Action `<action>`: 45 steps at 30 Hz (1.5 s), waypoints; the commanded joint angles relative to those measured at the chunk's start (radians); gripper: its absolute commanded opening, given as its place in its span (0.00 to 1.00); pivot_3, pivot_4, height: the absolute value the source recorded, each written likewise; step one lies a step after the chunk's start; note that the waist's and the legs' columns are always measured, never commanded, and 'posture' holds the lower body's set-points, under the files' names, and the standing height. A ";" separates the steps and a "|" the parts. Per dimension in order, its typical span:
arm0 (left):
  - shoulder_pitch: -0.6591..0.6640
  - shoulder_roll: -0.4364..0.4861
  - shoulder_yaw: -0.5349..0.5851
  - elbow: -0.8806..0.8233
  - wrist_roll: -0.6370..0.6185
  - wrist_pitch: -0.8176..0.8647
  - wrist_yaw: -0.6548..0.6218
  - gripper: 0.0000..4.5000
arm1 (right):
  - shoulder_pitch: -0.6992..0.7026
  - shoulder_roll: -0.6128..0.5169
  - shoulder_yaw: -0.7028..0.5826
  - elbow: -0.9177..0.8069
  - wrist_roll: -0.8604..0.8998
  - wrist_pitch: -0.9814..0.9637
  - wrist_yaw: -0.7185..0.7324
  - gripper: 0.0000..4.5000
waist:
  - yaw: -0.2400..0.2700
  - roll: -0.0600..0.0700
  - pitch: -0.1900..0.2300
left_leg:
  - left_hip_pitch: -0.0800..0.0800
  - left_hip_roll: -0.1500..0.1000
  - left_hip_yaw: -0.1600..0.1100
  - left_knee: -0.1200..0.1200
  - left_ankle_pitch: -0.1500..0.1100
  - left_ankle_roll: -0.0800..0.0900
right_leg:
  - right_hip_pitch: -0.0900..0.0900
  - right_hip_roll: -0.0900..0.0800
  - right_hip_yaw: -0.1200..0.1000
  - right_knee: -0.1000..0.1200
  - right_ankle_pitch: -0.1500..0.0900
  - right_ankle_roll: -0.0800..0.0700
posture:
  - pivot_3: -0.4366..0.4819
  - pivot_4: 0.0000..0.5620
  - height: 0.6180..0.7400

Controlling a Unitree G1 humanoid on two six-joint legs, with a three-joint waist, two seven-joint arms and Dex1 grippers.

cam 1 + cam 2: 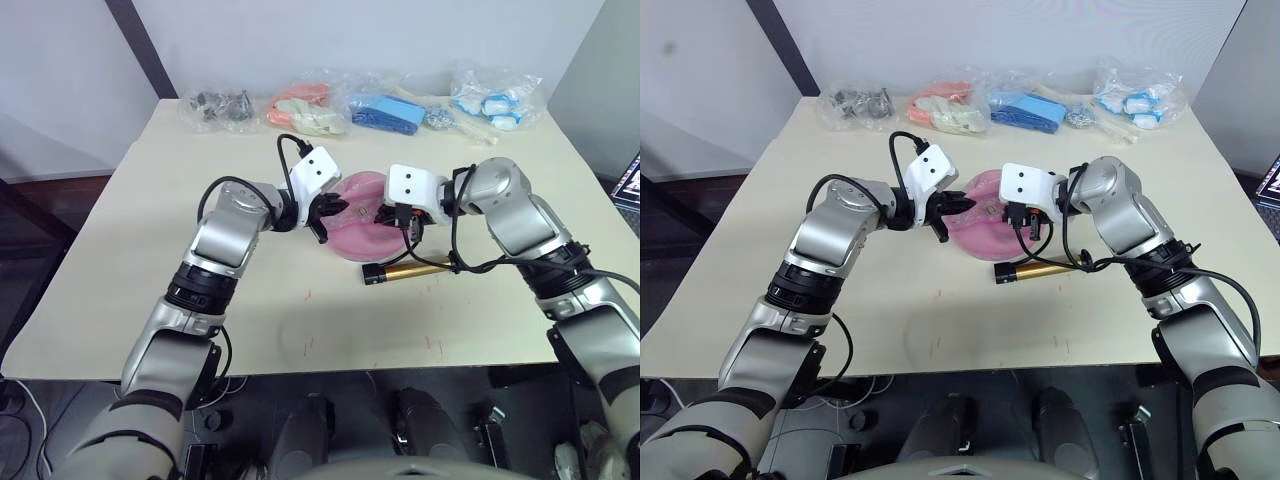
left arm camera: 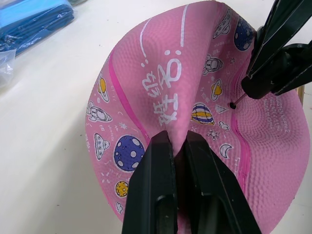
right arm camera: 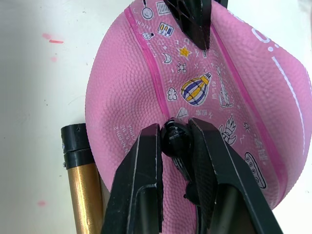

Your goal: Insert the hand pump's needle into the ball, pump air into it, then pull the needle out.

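Observation:
The saggy pink ball (image 1: 358,232) lies at the middle of the table between my two grippers. My left gripper (image 2: 178,139) is shut on a raised fold of the ball's skin (image 2: 161,87). Opposite it, my right gripper (image 3: 175,134) is shut on the needle's small black fitting (image 3: 174,140). The needle's (image 2: 236,103) tip meets the black valve dot on the ball. The gold-bronze hand pump (image 1: 405,270) lies flat on the table against the ball's near-right side, its black end (image 3: 77,144) beside my right fingers.
Several plastic bags line the table's far edge: dark small parts (image 1: 215,108), orange and cream items (image 1: 305,105), blue items (image 1: 385,112) and white-blue items (image 1: 495,103). The cream table (image 1: 150,250) has faint red marks near its front edge.

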 commanded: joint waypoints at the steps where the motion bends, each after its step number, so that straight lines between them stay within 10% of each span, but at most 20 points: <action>1: 0.020 0.002 -0.031 0.025 0.014 0.012 -0.003 0.00 | -0.038 0.000 0.014 -0.053 -0.049 -0.014 -0.029 0.07 | 0.000 0.000 0.000 | 0.000 0.000 0.000 0.000 0.000 0.000 | 0.000 0.000 0.000 0.000 0.000 0.000 | 0.48 0.27 1.00; 45: 0.039 -0.013 -0.023 0.028 0.011 0.026 0.008 0.00 | -0.067 0.149 0.146 0.268 -0.202 0.061 -0.062 0.07 | -0.022 0.001 -0.003 | 0.018 0.003 0.000 0.000 0.000 0.000 | 0.012 0.004 0.006 0.003 -0.003 0.004 | 0.48 0.27 1.00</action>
